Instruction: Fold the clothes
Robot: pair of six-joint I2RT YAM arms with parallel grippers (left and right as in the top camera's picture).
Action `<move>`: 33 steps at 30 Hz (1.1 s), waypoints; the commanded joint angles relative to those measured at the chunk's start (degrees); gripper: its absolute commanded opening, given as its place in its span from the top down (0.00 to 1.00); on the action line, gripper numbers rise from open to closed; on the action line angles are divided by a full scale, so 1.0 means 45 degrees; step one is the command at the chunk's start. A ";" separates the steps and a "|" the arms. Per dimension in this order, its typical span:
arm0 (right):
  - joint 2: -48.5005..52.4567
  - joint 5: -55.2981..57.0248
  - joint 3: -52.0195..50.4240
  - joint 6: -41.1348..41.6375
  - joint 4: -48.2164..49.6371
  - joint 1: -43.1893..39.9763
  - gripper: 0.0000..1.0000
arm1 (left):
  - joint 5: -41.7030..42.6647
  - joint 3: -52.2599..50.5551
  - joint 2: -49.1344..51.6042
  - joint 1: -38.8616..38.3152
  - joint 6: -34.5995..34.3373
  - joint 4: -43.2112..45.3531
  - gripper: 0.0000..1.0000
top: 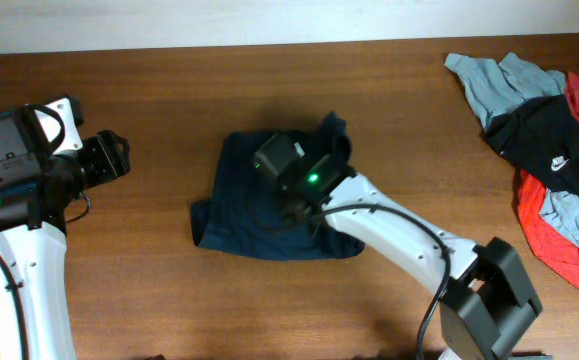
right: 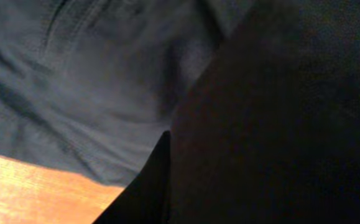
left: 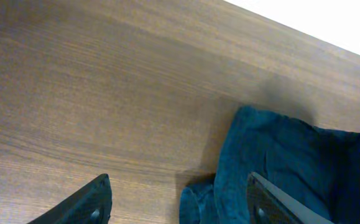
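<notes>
1 right gripper (top: 287,182) on navy shorts (top: 237,215)

Entry: navy shorts (top: 234,200), rumpled and partly doubled over, lay at the middle of the tabletop (top: 149,90). The white right arm (top: 399,235) extended from the near right corner onto the shorts. A green lamp glowed on its wrist, and the right jaws were hidden beneath it. The left arm (top: 24,270) stood at the left edge, left jaws pointed toward the shorts and well apart from them. A heap of grey, black and red garments (top: 554,150) lay at the far right, the black one bearing a white logo.
</notes>
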 commanded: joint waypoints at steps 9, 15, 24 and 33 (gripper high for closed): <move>0.0835 -0.0743 0.2793 -0.0471 0.1297 0.0811 0.95 | 0.0107 0.0083 -0.0238 0.0078 0.0345 -0.0126 0.31; 0.2832 -0.3177 0.2793 -0.0476 0.3322 0.0899 0.96 | 0.0102 0.0083 -0.0238 0.0078 0.0345 -0.0112 0.31; 0.3473 -0.2356 0.2793 -0.1545 0.4629 0.1996 0.95 | 0.0097 0.0083 -0.0238 0.0078 0.0350 -0.0126 0.31; 0.3638 -0.2414 0.2909 -0.1996 0.4692 0.3079 0.79 | 0.0092 0.0083 -0.0238 0.0078 0.0355 -0.0126 0.31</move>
